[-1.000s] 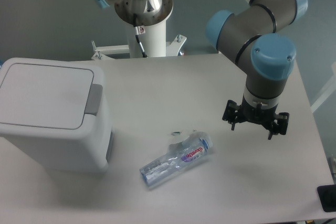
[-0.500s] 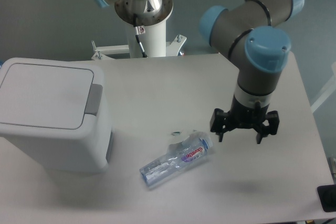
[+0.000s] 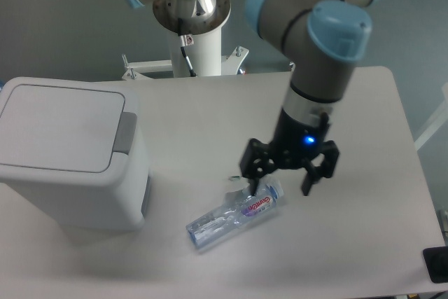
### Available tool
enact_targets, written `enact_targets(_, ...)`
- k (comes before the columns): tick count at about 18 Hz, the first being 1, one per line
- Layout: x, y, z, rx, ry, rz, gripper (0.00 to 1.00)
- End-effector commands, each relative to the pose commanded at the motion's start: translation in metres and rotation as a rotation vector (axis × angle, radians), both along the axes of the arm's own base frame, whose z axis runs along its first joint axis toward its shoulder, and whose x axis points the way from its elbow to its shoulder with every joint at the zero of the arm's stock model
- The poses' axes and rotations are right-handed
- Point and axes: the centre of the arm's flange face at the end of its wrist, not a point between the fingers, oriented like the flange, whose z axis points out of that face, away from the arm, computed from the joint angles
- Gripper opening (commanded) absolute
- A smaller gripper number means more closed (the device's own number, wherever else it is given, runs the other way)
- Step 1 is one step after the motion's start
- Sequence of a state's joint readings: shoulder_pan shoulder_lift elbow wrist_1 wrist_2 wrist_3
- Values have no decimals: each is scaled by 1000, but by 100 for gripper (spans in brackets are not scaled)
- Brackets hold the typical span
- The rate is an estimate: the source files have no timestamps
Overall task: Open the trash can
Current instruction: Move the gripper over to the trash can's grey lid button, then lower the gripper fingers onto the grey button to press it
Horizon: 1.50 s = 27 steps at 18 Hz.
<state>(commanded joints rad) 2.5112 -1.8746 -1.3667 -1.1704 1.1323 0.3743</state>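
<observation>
Trash can (image 3: 66,152) sits at the image-left end of the desk (image 3: 203,120), lid flat and shut, nothing touching it. The grey push-button tab (image 3: 126,132) is on the lid edge that faces the middle of the desk, which is the side turned toward my arm.

Claw (image 3: 288,173) hangs well apart from the trash can, off to its tab side, with fingers spread and nothing between them. It hovers over the cap end of a clear plastic bottle (image 3: 234,213) lying on its side. The bottle's long axis runs diagonally, label end up toward the claw, far end pointing down toward the front edge of the desk. The bottle lies between claw and trash can but lower in the view, nearer the front edge.

My judgement: the task has not started in earnest. The relation that matters is a straight sideways run from the claw toward the tab, across bare desk above the bottle. The tab's long axis runs front to back along the lid edge, so I would want to press down on it from above. The risk I see is clipping the bottle if I drop too early.
</observation>
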Motion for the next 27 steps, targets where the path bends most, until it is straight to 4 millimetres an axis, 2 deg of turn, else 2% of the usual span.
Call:
enact_targets(3,17,-6,5,14,-16,-7,100)
enact_targets(8,50,-19,39,88,-27,9,100)
enact_targets(9,58,-16,44,104,-30,1,100)
enact_targets(11,76,-4,39,100,-39,-28,100)
enact_targets(12,81,-3,30,89,-51,-34,100)
enact_targets(17,119,-12,21,79,-58,-66,100)
enact_targets(27,131,-15,2,69,-61,-76,100)
